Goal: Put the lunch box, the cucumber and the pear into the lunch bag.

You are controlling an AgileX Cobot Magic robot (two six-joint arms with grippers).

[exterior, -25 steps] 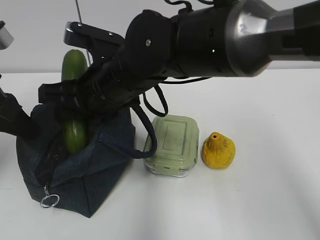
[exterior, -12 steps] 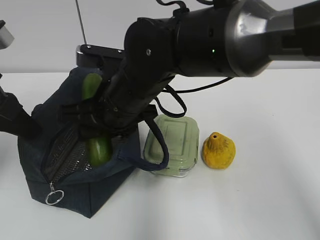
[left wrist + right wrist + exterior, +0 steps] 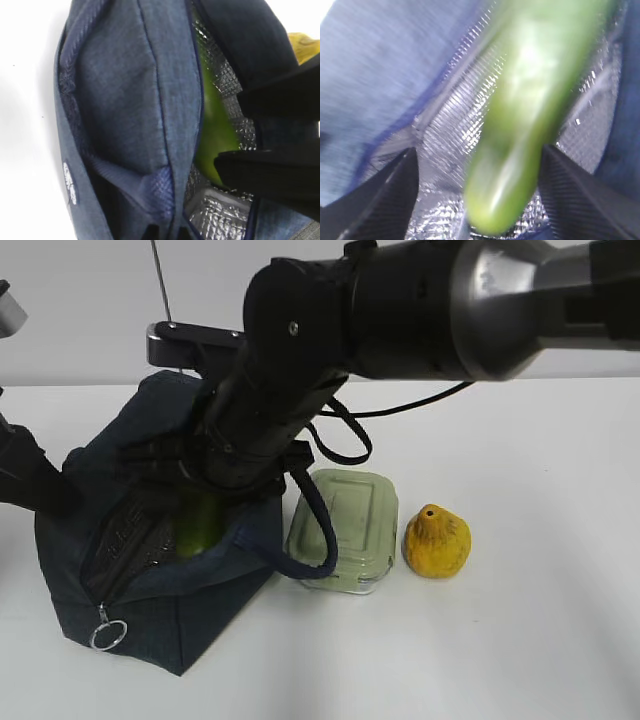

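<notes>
- The boxy dark navy fabric lunch bag [image 3: 150,580] stands near the front left corner of the white table [image 3: 540,540], its top zip undone and its mouth gaping; a metal ring pull [image 3: 104,636] hangs at the front end of the zip.
- The long, smooth green cucumber [image 3: 200,530] is inside the bag. The exterior view shows only a patch of it through the mouth; both wrist views show it against the silvery mesh lining [image 3: 225,215].
- The right gripper [image 3: 480,190] reaches down into the bag's mouth. In its wrist view the two dark fingers [image 3: 380,200] stand wide apart on either side of the cucumber with lining visible in the gaps, so the jaws are well open and grip nothing.
- The left gripper is at the bag's left side, where a dark arm part meets the fabric in the exterior view. Its fingers are partly visible in the exterior and left wrist views; it is closed, and I cannot tell whether it pinches the fabric.
- The rounded-rectangular lunch box [image 3: 345,528], with a pale sage-green clip lid and clear glass base, sits just right of the bag, the bag's padded loop handle [image 3: 318,530] draped over its left edge.
- The squat, lumpy yellow-orange pear [image 3: 436,542] sits upright just right of the lunch box, near the table's middle.
</notes>
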